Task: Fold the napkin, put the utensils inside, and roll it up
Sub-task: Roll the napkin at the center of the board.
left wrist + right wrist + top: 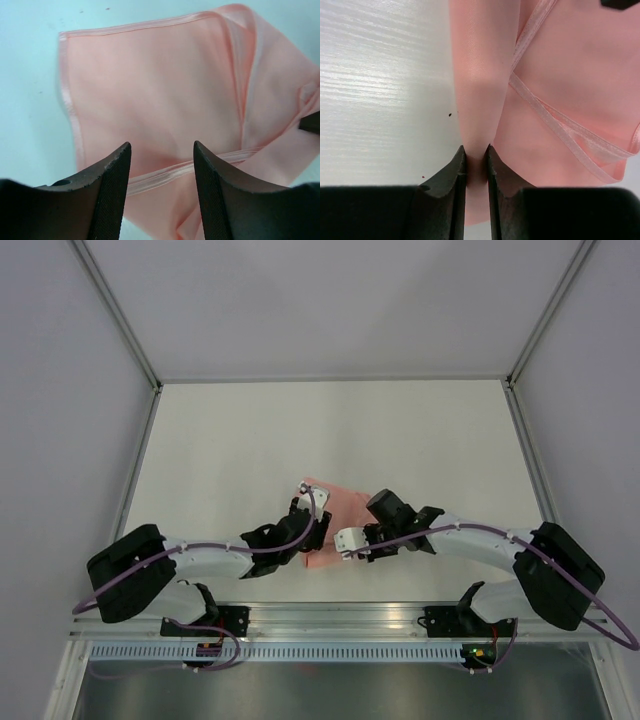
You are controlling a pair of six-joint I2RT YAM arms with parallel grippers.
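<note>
There is one napkin (336,503), a salmon-pink cloth, and it lies near the middle of the table's (330,430) near edge, between the two grippers. It is not flat. The left wrist view shows one part laid over another, with shiny hemmed borders crossing near the cloth's (160,90) right side and along its near edge.

There are two grippers, one on each arm. The left gripper (162,160) hovers over the near part of the napkin. Its dark fingers (112,185) stand well apart and nothing is caught between them. The right gripper (476,162) is closed almost completely, and its fingers (452,180) pinch a raised fold of the napkin (560,75) at the cloth's edge, beside bare tabletop (380,90). In the top view the right gripper (340,542) sits at the napkin's right near side, and the left gripper (310,520) is just beside it.
</note>
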